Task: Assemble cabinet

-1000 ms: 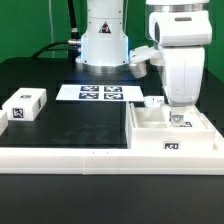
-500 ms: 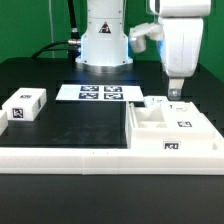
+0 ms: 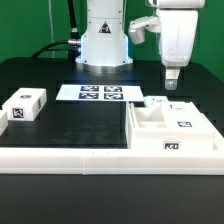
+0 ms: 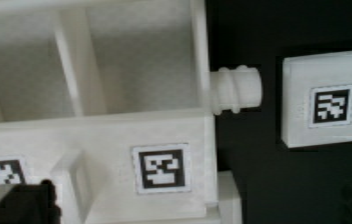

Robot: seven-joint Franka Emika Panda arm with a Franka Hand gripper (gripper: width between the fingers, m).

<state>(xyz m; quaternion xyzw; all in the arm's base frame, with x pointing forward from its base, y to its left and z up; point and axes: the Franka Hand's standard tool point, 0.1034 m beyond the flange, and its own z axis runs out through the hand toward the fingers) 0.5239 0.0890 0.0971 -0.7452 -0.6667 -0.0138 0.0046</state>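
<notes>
A: What do we have on the exterior view's left?
B: We see a left block [image 3: 27, 104], tagged, alone on the black desk [image 3: 70, 125]. Next comes the marker board [image 3: 100, 93], flat in front of the arm's base [image 3: 104, 45].
A: And along the near edge?
B: A rail [image 3: 90, 157] runs across the desk. On the exterior view's right, the cabinet [image 3: 150, 133] lies just behind it, open side up, with a tag on its near face.
A: Anything in it?
B: We make out a tagged drawer block [image 3: 184, 124] in a right-hand compartment. A far block [image 3: 156, 101] lies just beside the far wall. In the wrist view a knob [image 4: 239, 88] juts from the cabinet toward it, with a thin dark gap between.
A: The end effector?
B: The end effector [image 3: 171, 86] hangs above the cabinet's right part, clear of it, holding nothing. One finger [image 4: 25, 205] sits far off-centre, so we read the jaws as parted
</notes>
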